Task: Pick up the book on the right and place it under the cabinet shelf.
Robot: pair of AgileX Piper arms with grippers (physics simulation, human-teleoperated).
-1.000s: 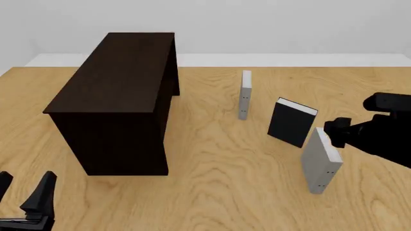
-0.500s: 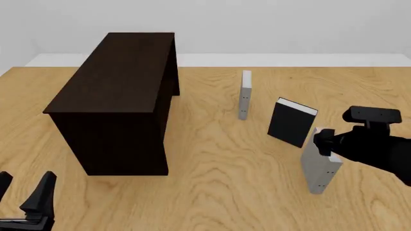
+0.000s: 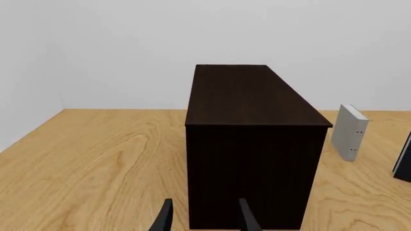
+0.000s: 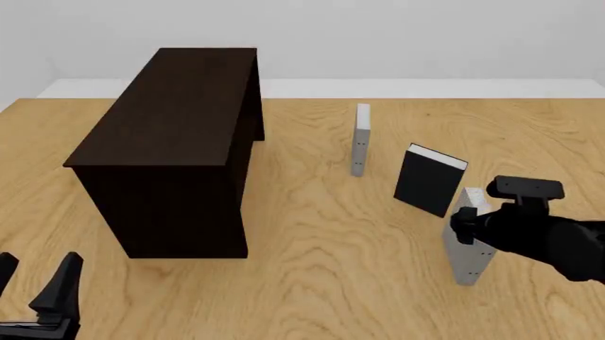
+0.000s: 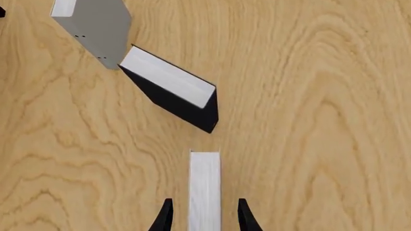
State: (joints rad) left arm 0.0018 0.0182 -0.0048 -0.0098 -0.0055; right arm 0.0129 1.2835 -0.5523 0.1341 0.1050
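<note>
The book (image 4: 467, 253), light grey with white pages, stands upright at the right front of the table. In the right wrist view its white page edge (image 5: 205, 185) runs between the two fingers (image 5: 165, 216). My right gripper (image 4: 462, 225) (image 5: 204, 217) is open and straddles the book's top, with small gaps on both sides. The dark brown cabinet shelf (image 4: 180, 142) (image 3: 253, 144) stands at the left. My left gripper (image 4: 36, 278) (image 3: 205, 219) is open near the front left corner, holding nothing and pointing at the cabinet.
A black-covered book (image 4: 427, 180) (image 5: 173, 94) stands just behind the right book, close to my right arm. Another grey book (image 4: 361, 139) (image 5: 96, 26) (image 3: 350, 132) stands upright farther back, mid-table. Bare wood lies between the cabinet and the books.
My right arm has moved left and down, bringing its gripper over the top of the right grey book. The book has not moved. The left arm has not moved.
</note>
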